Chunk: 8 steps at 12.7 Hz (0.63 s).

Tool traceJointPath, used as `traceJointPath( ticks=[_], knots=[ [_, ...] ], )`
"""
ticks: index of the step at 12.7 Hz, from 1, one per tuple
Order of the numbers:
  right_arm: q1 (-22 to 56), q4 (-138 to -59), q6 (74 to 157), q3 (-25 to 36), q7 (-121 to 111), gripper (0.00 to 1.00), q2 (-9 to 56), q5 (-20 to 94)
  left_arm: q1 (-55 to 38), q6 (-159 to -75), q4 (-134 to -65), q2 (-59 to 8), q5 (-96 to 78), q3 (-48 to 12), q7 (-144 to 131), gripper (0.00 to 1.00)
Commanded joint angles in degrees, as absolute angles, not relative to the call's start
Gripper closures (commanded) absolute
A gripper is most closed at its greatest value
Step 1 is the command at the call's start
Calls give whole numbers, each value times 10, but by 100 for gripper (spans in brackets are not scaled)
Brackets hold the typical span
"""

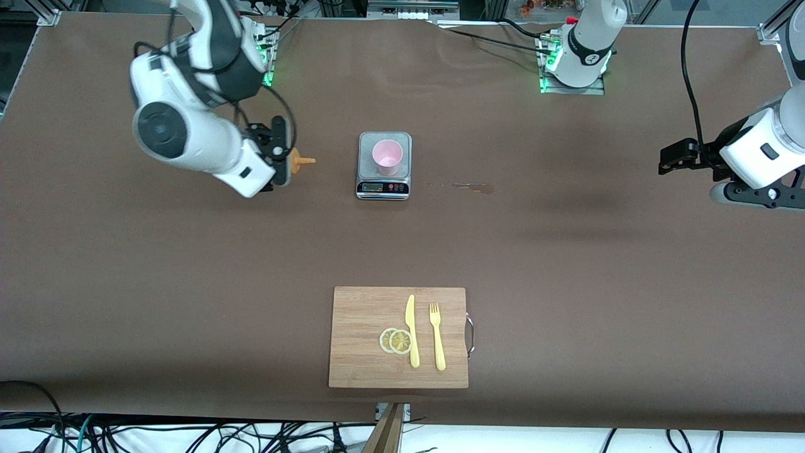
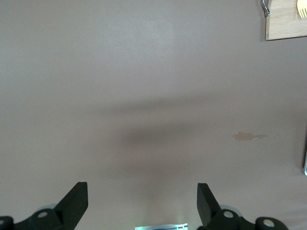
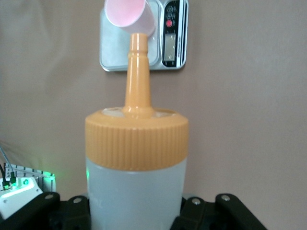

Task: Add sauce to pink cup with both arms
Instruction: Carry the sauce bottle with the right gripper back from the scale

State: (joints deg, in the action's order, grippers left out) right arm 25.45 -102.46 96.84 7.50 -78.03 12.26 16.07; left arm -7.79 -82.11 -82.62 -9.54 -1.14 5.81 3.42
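The sauce bottle (image 3: 136,191), whitish with an orange cap and nozzle (image 1: 304,161), is held in the air by my right gripper (image 1: 281,160), which is shut on its body. It is tipped sideways over the table, and its nozzle (image 3: 137,72) points at the pink cup (image 1: 387,156). The cup (image 3: 129,14) stands upright on a small kitchen scale (image 1: 384,182); the nozzle tip is short of the cup, toward the right arm's end. My left gripper (image 1: 676,157) waits open over bare table near the left arm's end, with nothing between its fingers (image 2: 76,201).
A wooden cutting board (image 1: 358,371) with lemon slices (image 1: 396,340), a yellow knife (image 1: 412,330) and a yellow fork (image 1: 437,336) lies nearer the front camera. A small brown stain (image 1: 471,187) marks the table beside the scale.
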Motion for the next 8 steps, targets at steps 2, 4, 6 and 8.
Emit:
traceJointPath(
  ticks=[2,4,6,8],
  knots=[
    [145,-1070,969,66,-972,75,119,275,-80,-809,-807,-105,-4,58,42,0],
    [110,-1084,964,66,-1051,75,136,321,-80,-809,-807,-104,-4,58,42,0],
    [79,-1081,950,68,-1134,75,175,371,-79,-809,-807,-105,-4,58,43,0],
    [50,-1080,931,73,-1241,75,228,430,-79,-809,-807,-105,-4,58,43,0]
  ],
)
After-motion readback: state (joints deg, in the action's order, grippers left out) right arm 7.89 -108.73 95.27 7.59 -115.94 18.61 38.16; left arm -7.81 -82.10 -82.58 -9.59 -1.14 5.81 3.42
